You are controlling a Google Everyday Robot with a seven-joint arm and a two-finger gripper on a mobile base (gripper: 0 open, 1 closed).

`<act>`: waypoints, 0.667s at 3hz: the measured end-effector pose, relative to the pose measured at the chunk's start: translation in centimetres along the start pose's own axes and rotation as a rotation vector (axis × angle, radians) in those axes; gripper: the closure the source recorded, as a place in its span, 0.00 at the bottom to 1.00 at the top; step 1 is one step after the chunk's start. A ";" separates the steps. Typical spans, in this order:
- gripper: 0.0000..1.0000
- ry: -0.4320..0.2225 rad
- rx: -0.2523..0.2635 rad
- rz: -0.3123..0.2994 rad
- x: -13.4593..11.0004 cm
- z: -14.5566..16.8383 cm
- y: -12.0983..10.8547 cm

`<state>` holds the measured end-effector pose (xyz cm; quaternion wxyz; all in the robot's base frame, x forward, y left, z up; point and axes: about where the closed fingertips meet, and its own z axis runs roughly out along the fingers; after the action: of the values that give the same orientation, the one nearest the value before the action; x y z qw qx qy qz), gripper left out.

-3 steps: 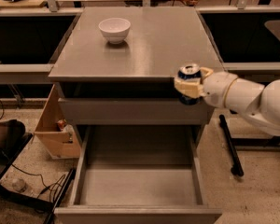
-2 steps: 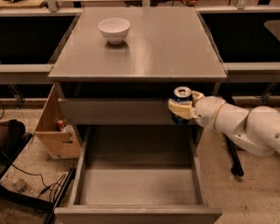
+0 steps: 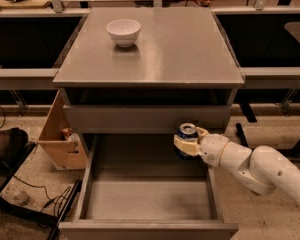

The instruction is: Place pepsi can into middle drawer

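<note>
The grey cabinet (image 3: 150,54) takes up most of the scene, its flat top lying above and behind the fingers (image 3: 184,146). The middle drawer (image 3: 145,201) is pulled out towards the camera. Its plain floor stretches below and to the left of the fingers, and its right wall runs just beneath them. The upper drawer shows only as a plain front panel (image 3: 140,118), directly behind the fingers and just above them. The white arm (image 3: 262,166) comes in from the right edge and narrows towards the fingers at its left end. An open cardboard box (image 3: 60,139) stands on the floor well to the left of the fingers, beside the cabinet's left side. A white bowl (image 3: 123,32) sits on the cabinet top, far up and to the left of the fingers, near the back. The gripper (image 3: 190,140) hangs over the drawer's rear right corner, level with the lower edge of the front panel. Its cream fingers are clasped around the pepsi can (image 3: 187,131), one crossing the near side of the can and the other behind it. The can stands upright between them, silver top up and dark-blue body showing below the near finger, inside the drawer's outline. Whether its base touches the drawer floor cannot be told.
</note>
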<state>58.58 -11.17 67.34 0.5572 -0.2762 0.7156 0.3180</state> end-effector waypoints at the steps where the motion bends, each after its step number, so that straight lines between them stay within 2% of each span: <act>1: 1.00 0.000 -0.002 0.004 0.2 0.1 0.1; 2: 1.00 0.001 -0.100 0.021 3.4 3.2 0.5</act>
<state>59.41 -8.55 63.57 0.5390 -0.2964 0.7018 0.3592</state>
